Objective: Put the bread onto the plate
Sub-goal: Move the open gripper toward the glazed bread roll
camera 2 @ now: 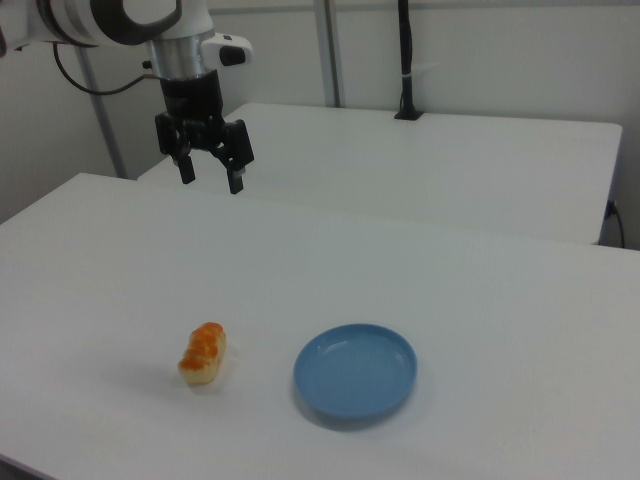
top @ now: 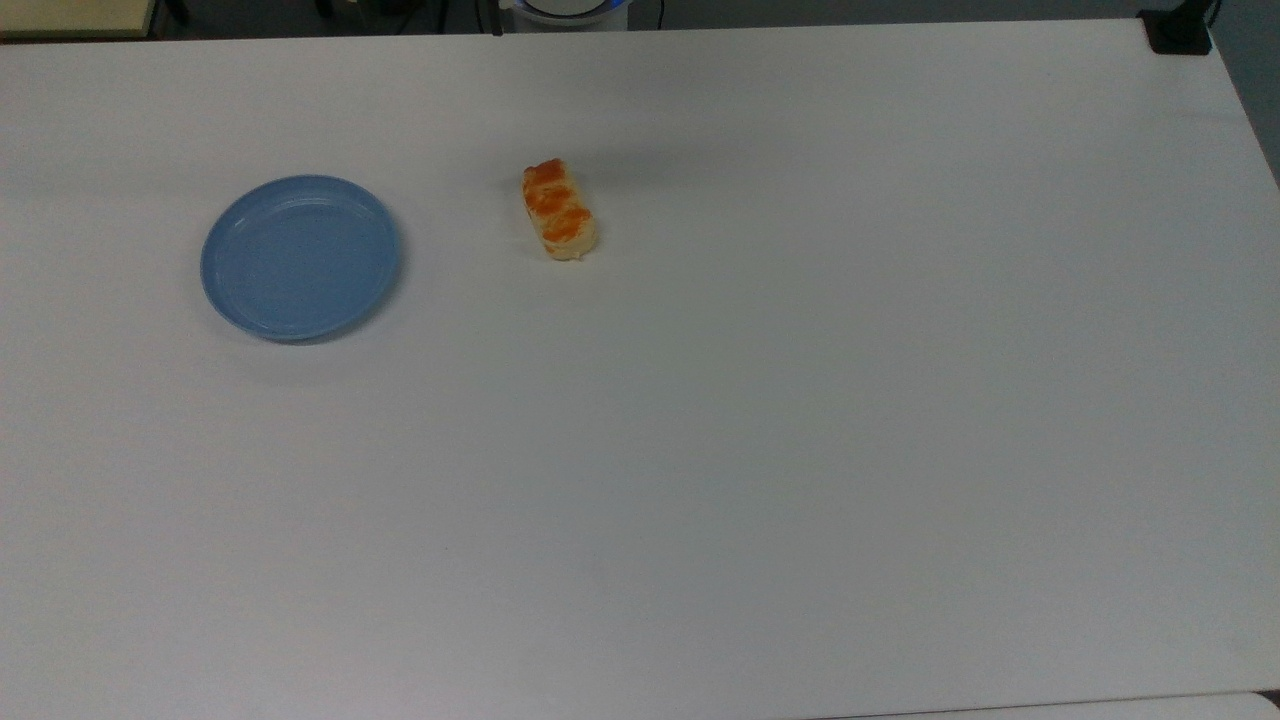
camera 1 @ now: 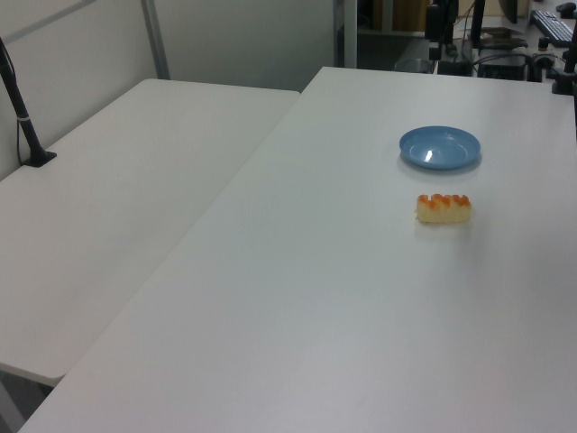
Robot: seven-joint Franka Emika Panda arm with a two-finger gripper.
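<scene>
The bread (top: 559,209) is a pale-tan roll with orange patches, lying on the white table to the right of the plate in the top view. It also lies near the front edge in the right view (camera 2: 203,353) and below the plate in the left view (camera 1: 444,207). The light-blue plate (top: 300,257) is round with nothing on it, seen also in the left view (camera 1: 439,147) and the right view (camera 2: 355,369). My gripper (camera 2: 211,180) hangs open high above the table in the right view, well behind and above the bread, holding nothing.
A second white table (camera 1: 117,198) adjoins the first on the left view's left. A black post (camera 2: 406,60) stands clamped at its far edge. A black clamp (top: 1180,32) sits at the top view's upper right corner.
</scene>
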